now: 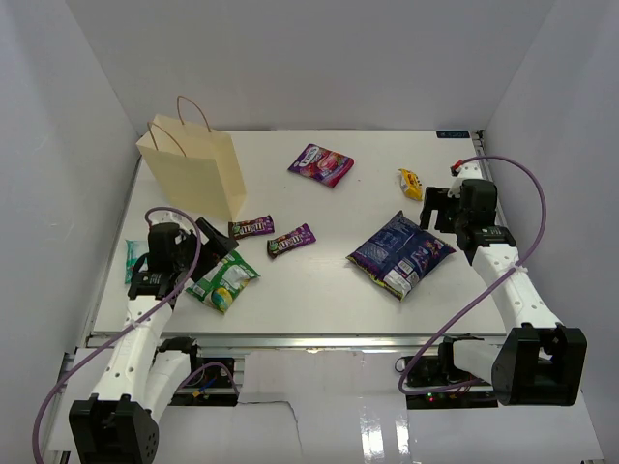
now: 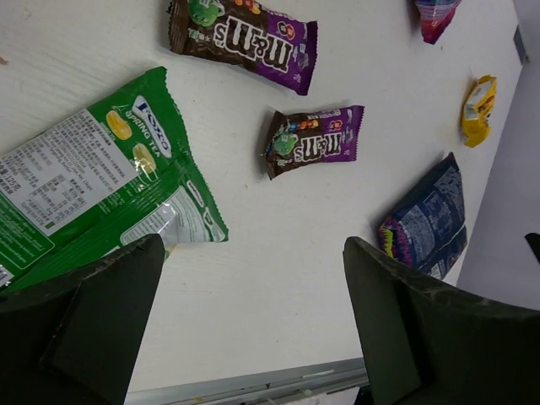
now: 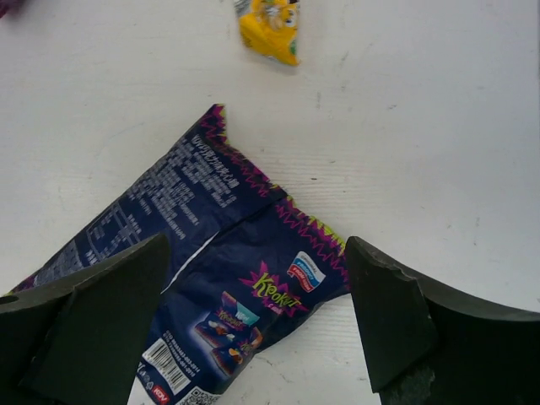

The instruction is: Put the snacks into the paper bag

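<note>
A: Top view, container?
B: One cream paper bag (image 1: 193, 174), upright at the far-left corner of the table (image 1: 319, 300), string handles up. Every listed snack lay on the table outside it.

A: Snacks, same view?
B: Purple-pink pouch (image 1: 321, 163), far centre. Yellow packet (image 1: 411, 183), far right. Dark-blue chip bag (image 1: 400, 254), right of centre. Brown M&M's pack (image 1: 251, 228) and purple M&M's pack (image 1: 291, 240), side by side near the paper bag's foot. Green-white bag (image 1: 223, 280), near left. Teal packet (image 1: 130, 261), at the left edge, partly behind the left arm.

A: Grippers?
B: Left gripper (image 1: 221, 244) was at the far end of the green-white bag. Right gripper (image 1: 432, 213) was between the yellow packet and the chip bag.

A: Left wrist view?
B: Fingers (image 2: 84, 329) stood wide apart with bare table between them, gripping nothing. The green-white bag, printed "SPRING TEA", lay beside the left-hand finger, one corner hidden under it. Both M&M's packs lay beyond.

A: Right wrist view?
B: Fingers (image 3: 405, 321) were spread wide and held nothing. The chip bag lay beneath, spanning the gap; the fingers were not touching it. The yellow packet lay beyond it, apart.
</note>
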`<state>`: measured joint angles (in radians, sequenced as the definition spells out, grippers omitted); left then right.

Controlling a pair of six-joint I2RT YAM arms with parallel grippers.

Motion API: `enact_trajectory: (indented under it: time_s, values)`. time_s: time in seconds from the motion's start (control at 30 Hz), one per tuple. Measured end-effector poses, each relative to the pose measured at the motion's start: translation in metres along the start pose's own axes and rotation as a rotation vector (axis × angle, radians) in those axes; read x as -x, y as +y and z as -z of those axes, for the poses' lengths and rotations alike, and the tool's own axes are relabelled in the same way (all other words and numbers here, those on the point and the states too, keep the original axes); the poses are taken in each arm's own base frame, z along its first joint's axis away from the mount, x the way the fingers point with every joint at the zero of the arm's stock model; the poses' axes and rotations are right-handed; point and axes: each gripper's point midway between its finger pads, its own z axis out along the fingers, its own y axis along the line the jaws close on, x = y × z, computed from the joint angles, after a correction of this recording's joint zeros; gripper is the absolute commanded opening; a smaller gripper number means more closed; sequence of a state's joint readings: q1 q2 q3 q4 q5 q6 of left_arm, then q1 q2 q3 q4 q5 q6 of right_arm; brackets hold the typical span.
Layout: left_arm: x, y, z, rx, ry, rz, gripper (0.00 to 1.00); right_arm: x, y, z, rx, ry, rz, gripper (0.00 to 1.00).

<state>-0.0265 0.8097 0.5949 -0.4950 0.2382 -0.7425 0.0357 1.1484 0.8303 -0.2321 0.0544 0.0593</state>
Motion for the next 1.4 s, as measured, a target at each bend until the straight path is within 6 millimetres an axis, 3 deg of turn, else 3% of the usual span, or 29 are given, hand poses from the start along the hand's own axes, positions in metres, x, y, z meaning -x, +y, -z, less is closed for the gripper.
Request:
enact_trajectory:
  time_s: [0.17,0.37,0.43,0.57,0.83,1.13,1.4]
  values:
    - [-0.003,-0.002,-0.004,-0.011,-0.004,0.143,0.98,-0.004,0.033,0.004,0.227,0.006,0.160,0.90]
    - [-0.024,0.021,-0.019,0.080,0.006,0.432,0.96,-0.014,0.078,0.017,0.500,0.009,0.396,0.90]
    - [-0.023,0.022,-0.024,0.101,-0.005,0.512,0.90,-0.021,0.086,0.019,0.559,0.018,0.445,0.90]
    - [-0.022,0.020,-0.044,0.150,0.002,0.601,0.89,-0.035,0.098,0.026,0.667,0.041,0.517,0.90]
    - [-0.030,-0.007,-0.097,0.254,0.041,0.640,0.86,-0.038,0.113,0.036,0.774,0.015,0.547,0.90]
    - [-0.019,0.009,-0.143,0.371,-0.046,0.762,0.82,-0.043,0.117,0.039,0.815,0.012,0.554,0.90]
    - [0.002,-0.005,-0.176,0.327,-0.102,0.822,0.69,-0.051,0.118,0.039,0.828,0.025,0.550,0.90]
